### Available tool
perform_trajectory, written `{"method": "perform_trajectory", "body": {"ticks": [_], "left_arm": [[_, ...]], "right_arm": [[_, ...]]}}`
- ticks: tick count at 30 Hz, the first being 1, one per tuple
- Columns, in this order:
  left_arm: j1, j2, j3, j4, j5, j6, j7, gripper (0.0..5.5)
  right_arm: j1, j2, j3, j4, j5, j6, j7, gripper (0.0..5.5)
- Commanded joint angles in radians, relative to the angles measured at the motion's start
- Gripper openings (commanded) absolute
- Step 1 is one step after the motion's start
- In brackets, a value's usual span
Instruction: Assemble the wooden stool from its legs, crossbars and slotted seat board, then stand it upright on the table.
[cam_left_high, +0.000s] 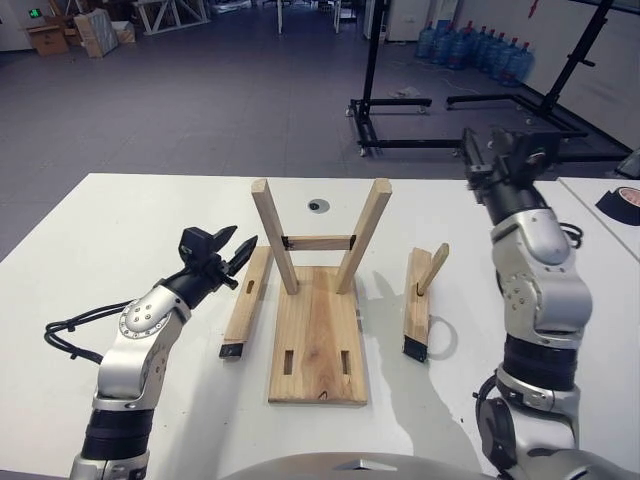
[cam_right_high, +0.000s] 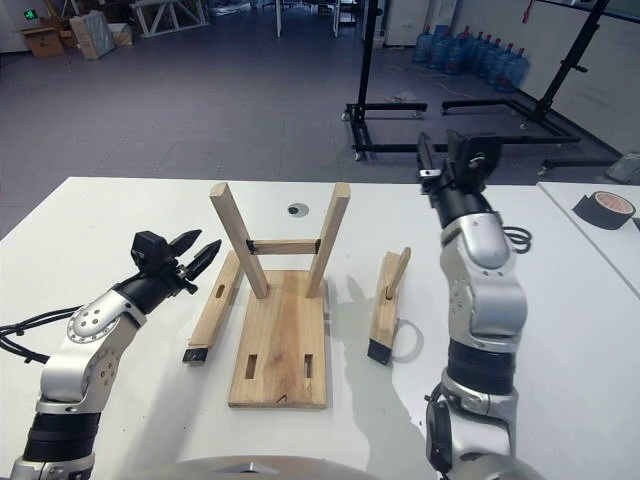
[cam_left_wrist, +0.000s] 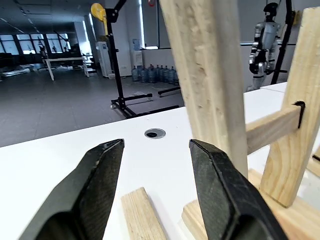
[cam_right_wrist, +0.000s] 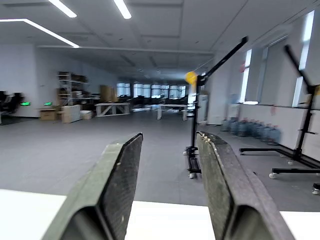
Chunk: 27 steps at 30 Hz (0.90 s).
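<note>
My silver-shelled, black-jointed left arm (cam_left_high: 142, 330) trails a black cable (cam_left_high: 68, 335); left end effector (cam_left_high: 242, 239) and right end effector (cam_right_wrist: 170, 137) are black.

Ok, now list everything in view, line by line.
seat board: 1, light wood, flat at the table's middle
standing legs: 2, light wood, upright on the board's far end
crossbar: 1, light wood, joining the standing legs
loose leg: 1, light wood, flat, left of the board
leg with crossbar: 1, light wood, right of the board
tape roll: 1, black, far right
table: 1, white
left gripper: 1, black, open, by the loose leg
right gripper: 1, dark, open, raised at far right
</note>
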Motion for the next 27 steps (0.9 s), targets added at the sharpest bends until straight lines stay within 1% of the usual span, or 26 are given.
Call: {"method": "perform_trajectory", "body": {"ticks": [1, 3, 4, 6, 8, 12, 17, 20, 23, 27], "left_arm": [[0.080, -0.091, 0.079, -0.127, -0.092, -0.004, 0.089, 2.36], [0.110, -0.137, 0.077, -0.182, -0.104, -0.012, 0.137, 2.36], [0.118, -0.153, 0.069, -0.201, -0.101, -0.014, 0.157, 2.36], [0.127, -0.189, 0.074, -0.223, -0.080, -0.027, 0.215, 2.36], [0.113, -0.208, 0.092, -0.213, -0.072, -0.028, 0.266, 2.36], [0.104, -0.203, 0.097, -0.190, -0.069, -0.012, 0.294, 2.36], [0.082, -0.206, 0.065, -0.161, -0.052, -0.008, 0.298, 2.36], [0.062, -0.197, 0.060, -0.130, -0.028, -0.001, 0.311, 2.36], [0.063, -0.198, 0.057, -0.120, -0.024, -0.010, 0.307, 2.36], [0.055, -0.215, 0.046, -0.107, -0.011, -0.034, 0.309, 2.36]], "right_arm": [[0.243, -0.008, -0.072, -0.070, 0.069, 0.081, 0.052, 2.36], [0.382, 0.043, -0.112, -0.087, 0.133, 0.182, 0.041, 2.73], [0.471, 0.060, -0.104, -0.119, 0.162, 0.230, 0.050, 2.88], [0.581, 0.078, -0.053, -0.195, 0.214, 0.326, 0.068, 2.94], [0.618, 0.093, -0.021, -0.214, 0.238, 0.438, 0.039, 2.94], [0.624, 0.109, 0.016, -0.258, 0.248, 0.539, -0.009, 2.94], [0.555, 0.146, 0.090, -0.317, 0.243, 0.644, -0.079, 2.94], [0.527, 0.149, 0.108, -0.283, 0.202, 0.639, -0.113, 2.94], [0.476, 0.198, 0.107, -0.239, 0.195, 0.668, -0.153, 2.94], [0.423, 0.206, 0.148, -0.179, 0.149, 0.674, -0.182, 2.94]]}}
